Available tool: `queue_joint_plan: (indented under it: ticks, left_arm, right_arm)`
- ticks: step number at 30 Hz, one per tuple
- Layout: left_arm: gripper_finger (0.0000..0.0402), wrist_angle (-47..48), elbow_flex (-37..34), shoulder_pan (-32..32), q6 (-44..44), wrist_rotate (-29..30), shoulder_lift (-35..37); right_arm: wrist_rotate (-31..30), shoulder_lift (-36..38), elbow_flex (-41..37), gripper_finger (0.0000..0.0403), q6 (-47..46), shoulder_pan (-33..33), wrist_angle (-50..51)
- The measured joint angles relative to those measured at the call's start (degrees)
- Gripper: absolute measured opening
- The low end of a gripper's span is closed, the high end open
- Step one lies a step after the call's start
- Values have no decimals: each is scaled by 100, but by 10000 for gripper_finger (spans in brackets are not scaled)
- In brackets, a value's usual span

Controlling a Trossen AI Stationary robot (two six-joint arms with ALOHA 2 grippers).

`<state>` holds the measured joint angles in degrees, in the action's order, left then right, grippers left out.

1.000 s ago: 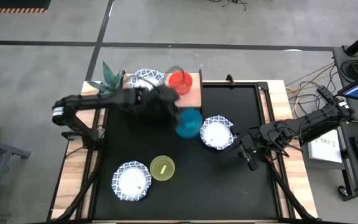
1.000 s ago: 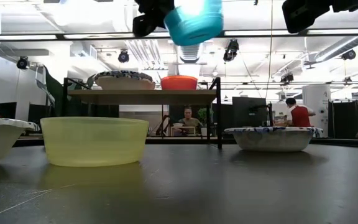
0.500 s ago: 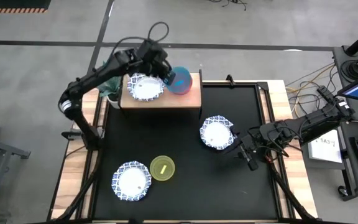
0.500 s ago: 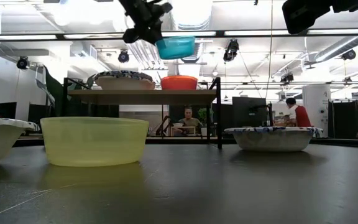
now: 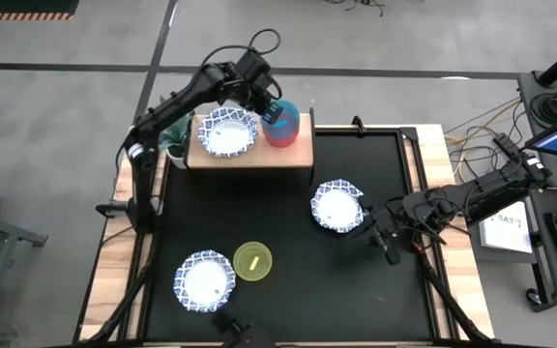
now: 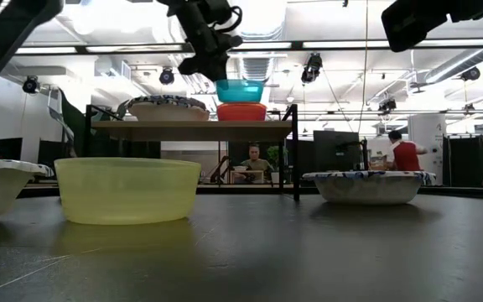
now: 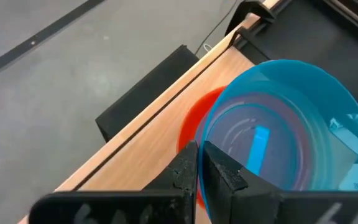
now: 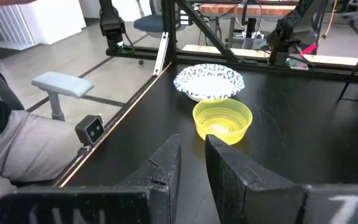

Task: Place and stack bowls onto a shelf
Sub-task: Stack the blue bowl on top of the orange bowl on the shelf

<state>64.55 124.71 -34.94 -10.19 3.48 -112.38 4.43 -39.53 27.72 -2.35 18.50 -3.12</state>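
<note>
at the upper middle of the high view, the left gripper has its fingers clenched on the teal bowl, just above the red bowl on the shelf. lower it level and centred to nest before releasing. the right gripper waits partly parted, grasping nothing.

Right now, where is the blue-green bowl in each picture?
High view: teal bowl at the top middle, over the red bowl on the shelf.
Low view: top middle, above the red bowl.
Left wrist view: right of center, pinched by the left gripper.
Right wrist view: not in it.
Shared landmark: the red bowl.
</note>
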Motion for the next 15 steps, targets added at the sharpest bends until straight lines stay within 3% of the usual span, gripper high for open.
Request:
queue_joint_plan:
  ticks: [6, 15]
  left_arm:
    - [0, 116, 365, -7, 69, 15, -321]
    - [1, 147, 353, -11, 95, 53, -341]
  right_arm:
    - [-2, 0, -37, 63, -58, 0, -5]
    - [-2, 0, -52, 63, -61, 0, -11]
